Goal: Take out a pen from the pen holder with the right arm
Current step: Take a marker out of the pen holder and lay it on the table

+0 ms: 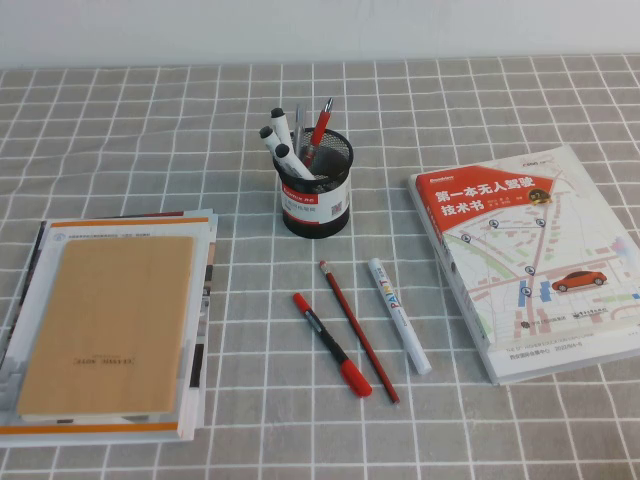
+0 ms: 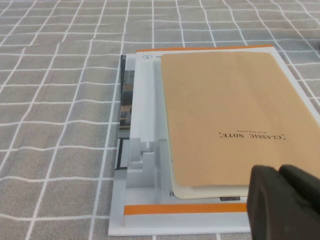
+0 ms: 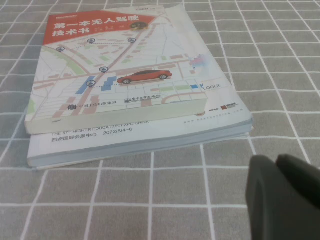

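A black mesh pen holder (image 1: 316,192) stands upright mid-table with three white markers (image 1: 284,145) and a red pen (image 1: 319,126) sticking out of it. In front of it on the cloth lie a red-and-black pen (image 1: 333,346), a red pencil (image 1: 359,331) and a white marker (image 1: 399,316). Neither arm shows in the high view. My right gripper (image 3: 276,161) is shut and empty, hovering over the cloth just off the near corner of the road-map book (image 3: 120,75). My left gripper (image 2: 279,171) is shut and empty above the near edge of the tan notebook (image 2: 235,115).
The road-map book (image 1: 532,258) lies on a thinner booklet at the right. At the left, the tan notebook (image 1: 110,325) tops a stack of papers. A grey checked cloth (image 1: 120,130) covers the table, and a white wall runs along the far edge.
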Robot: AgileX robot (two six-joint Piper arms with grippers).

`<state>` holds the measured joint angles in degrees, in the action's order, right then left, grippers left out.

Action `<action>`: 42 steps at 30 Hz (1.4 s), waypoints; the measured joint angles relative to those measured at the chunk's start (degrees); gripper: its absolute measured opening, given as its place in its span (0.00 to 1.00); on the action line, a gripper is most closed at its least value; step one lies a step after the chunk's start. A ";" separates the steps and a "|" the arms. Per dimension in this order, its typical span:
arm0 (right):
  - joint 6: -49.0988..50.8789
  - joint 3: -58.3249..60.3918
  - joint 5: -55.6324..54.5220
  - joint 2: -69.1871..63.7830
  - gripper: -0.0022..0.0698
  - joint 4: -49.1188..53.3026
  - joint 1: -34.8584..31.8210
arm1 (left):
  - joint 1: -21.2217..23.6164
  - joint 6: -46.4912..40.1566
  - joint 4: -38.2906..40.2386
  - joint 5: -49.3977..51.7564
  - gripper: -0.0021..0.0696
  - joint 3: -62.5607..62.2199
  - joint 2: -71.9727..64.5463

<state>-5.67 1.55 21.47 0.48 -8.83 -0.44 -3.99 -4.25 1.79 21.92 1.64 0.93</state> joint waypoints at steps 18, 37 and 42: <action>0.00 0.00 0.00 0.00 0.01 0.00 0.00 | 0.00 0.00 0.00 0.00 0.02 0.00 0.00; 0.00 0.00 -3.48 0.00 0.01 -6.94 0.00 | 0.00 0.00 0.00 0.00 0.02 0.00 0.00; 0.00 0.00 -9.11 0.00 0.01 -15.79 0.00 | 0.00 0.00 0.00 0.00 0.02 0.00 0.00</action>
<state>-5.67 1.55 12.37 0.48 -24.61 -0.44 -3.99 -4.25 1.79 21.92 1.64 0.93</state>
